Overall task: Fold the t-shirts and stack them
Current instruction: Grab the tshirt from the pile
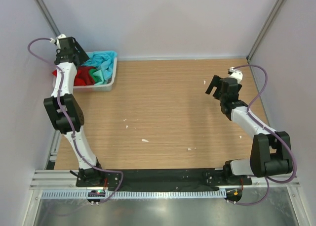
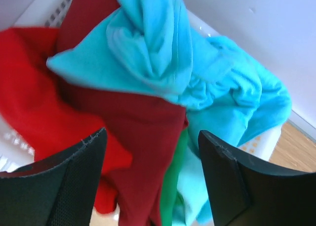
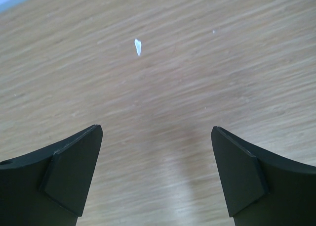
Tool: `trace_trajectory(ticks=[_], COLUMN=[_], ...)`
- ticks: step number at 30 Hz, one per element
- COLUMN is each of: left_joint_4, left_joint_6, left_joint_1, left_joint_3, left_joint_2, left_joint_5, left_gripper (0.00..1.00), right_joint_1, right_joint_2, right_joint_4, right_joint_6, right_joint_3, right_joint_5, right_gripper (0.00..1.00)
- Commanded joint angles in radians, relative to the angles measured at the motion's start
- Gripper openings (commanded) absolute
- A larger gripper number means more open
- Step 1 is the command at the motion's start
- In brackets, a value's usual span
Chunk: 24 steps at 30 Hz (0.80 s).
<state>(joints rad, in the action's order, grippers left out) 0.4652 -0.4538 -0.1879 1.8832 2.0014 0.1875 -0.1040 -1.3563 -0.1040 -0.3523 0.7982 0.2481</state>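
Note:
The t-shirts lie crumpled in a white mesh basket [image 1: 109, 81] at the table's back left: a sky-blue one [image 1: 101, 59] on top, a red one [image 1: 83, 76] and a mint green one [image 1: 98, 77] beneath. In the left wrist view the sky-blue shirt [image 2: 158, 53] drapes over the red shirt [image 2: 133, 132], with green cloth [image 2: 175, 186] below. My left gripper [image 2: 150, 137] is open and hovers just above the pile [image 1: 74, 52], holding nothing. My right gripper [image 1: 216, 85] is open and empty above bare wood at the right [image 3: 155, 132].
The wooden table [image 1: 168, 112] carries a few small white flecks [image 1: 144, 140], one seen in the right wrist view [image 3: 138, 46]. White walls enclose the back and sides. A black rail [image 1: 158, 176] runs along the near edge by the arm bases.

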Motion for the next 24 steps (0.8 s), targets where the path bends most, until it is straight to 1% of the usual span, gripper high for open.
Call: trace_trajectory(ticks=[1,2,4,5,6,8,11,15,18,19,21,23,24], left_joint_4=[0.122,0.131,0.159,0.206,0.226,0.237,0.193,0.19,0.174,0.179,0.179,0.171,0.147], left_joint_6=[0.053,0.059,0.058,0.06,0.058,0.044,0.026,-0.025,-0.043,-0.052,-0.056,-0.068,-0.088], left_joint_1=[-0.011,-0.021,-0.028,-0.031,-0.033,-0.039,-0.041,-0.056,-0.07,-0.073,-0.074,-0.082,-0.085], left_joint_3=[0.175,0.256,0.344,0.423,0.454,0.467,0.41,0.404,0.462,0.525,0.591,0.626,0.611], left_joint_2=[0.092,0.115,0.2,0.226,0.273,0.29,0.284,0.307,0.37,0.391,0.46,0.49,0.499], left_joint_5=[-0.111,-0.126,-0.141,-0.143,-0.143,-0.148,-0.142,-0.096,-0.108,-0.121,-0.132,-0.137,-0.138], left_gripper=[0.74,0.73,0.73,0.73,0.73,0.72,0.72,0.71,0.69,0.66,0.65,0.63,0.58], right_joint_1=[-0.003,-0.005,-0.003,-0.005,-0.005,-0.005,-0.003,-0.005,-0.005,-0.005,-0.005,-0.003,-0.003], right_joint_2=[0.036,0.039,0.042,0.04,0.04,0.042,0.043,0.034,0.042,0.046,0.063,0.08,0.098], right_joint_4=[0.082,0.082,0.086,0.093,0.095,0.078,0.056,0.073,0.092,0.098,0.135,0.173,0.185], right_joint_6=[-0.014,-0.014,-0.022,-0.025,-0.033,-0.057,-0.066,-0.076,-0.082,-0.08,-0.074,-0.07,-0.067], right_joint_3=[-0.002,-0.005,-0.011,-0.008,-0.008,-0.014,-0.011,0.018,0.027,0.027,0.029,0.032,0.032], right_joint_5=[-0.049,-0.052,-0.059,-0.061,-0.059,-0.058,-0.043,-0.024,-0.027,-0.029,-0.027,-0.024,-0.02], right_gripper=[0.98,0.98,0.97,0.97,0.96,0.95,0.95,0.95,0.94,0.94,0.93,0.93,0.93])
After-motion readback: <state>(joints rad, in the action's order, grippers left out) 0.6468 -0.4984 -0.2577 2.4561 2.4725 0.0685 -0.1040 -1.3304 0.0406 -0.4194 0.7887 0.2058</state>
